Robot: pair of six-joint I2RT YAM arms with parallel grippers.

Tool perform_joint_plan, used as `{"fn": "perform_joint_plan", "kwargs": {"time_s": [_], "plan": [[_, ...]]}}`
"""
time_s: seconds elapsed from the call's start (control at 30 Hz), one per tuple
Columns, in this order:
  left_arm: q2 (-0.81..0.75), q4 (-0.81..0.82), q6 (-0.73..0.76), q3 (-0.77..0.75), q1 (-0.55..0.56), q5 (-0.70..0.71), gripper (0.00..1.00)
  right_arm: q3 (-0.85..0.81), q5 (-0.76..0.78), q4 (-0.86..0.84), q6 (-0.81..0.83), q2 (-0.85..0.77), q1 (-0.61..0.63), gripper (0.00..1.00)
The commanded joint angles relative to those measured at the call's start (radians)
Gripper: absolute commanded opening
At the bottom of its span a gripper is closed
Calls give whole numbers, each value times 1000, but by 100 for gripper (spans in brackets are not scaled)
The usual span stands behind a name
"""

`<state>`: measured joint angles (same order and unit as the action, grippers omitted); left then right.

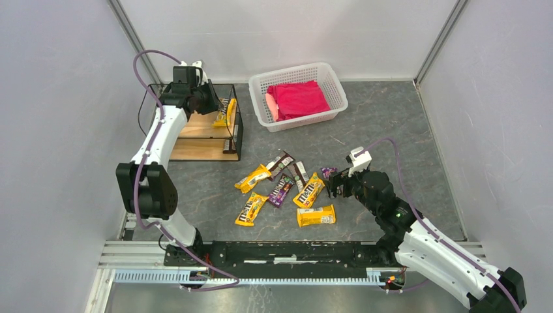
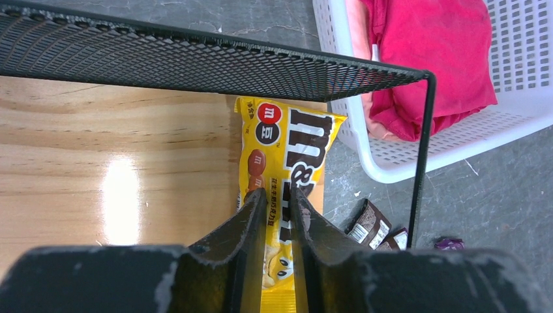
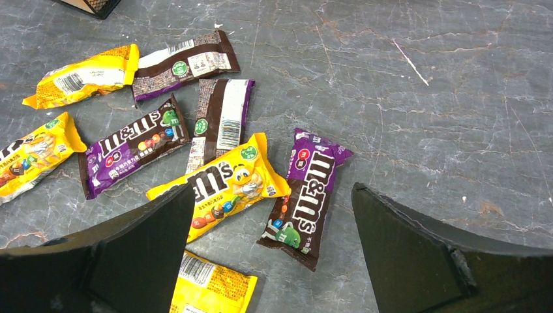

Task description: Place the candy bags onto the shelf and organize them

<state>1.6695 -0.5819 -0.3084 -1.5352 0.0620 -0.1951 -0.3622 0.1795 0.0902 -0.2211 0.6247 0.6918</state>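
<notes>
Our left gripper (image 2: 277, 195) was pinched on a yellow bag (image 2: 293, 140) at the right end of the shelf (image 2: 130, 143), the bag's long axis running straight out from the fingers. Our right gripper (image 3: 272, 189) hung spread wide over the loose bags (image 1: 287, 189) on the table, well apart from the shelf. A purple bag (image 3: 310, 195) lay just below it, lengthwise between the fingers, so we judged the right arm nearer for that pick.

White-black left arm (image 1: 158, 137), right arm (image 1: 433, 254); purple cables (image 1: 135, 65).
</notes>
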Motion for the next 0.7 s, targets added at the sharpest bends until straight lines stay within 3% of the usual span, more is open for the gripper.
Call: {"fn": "perform_joint_plan", "kwargs": {"time_s": [0.0, 0.43, 0.67], "plan": [[9, 19, -32, 24, -3, -11, 26, -13, -7, -40, -7, -4, -3, 98], [-43, 38, -77, 71, -3, 69, 28, -11, -6, -41, -8, -2, -3, 98], [-139, 31, -99, 40, -3, 95, 47, -21, -2, -35, -3, 0, -2, 98]]}}
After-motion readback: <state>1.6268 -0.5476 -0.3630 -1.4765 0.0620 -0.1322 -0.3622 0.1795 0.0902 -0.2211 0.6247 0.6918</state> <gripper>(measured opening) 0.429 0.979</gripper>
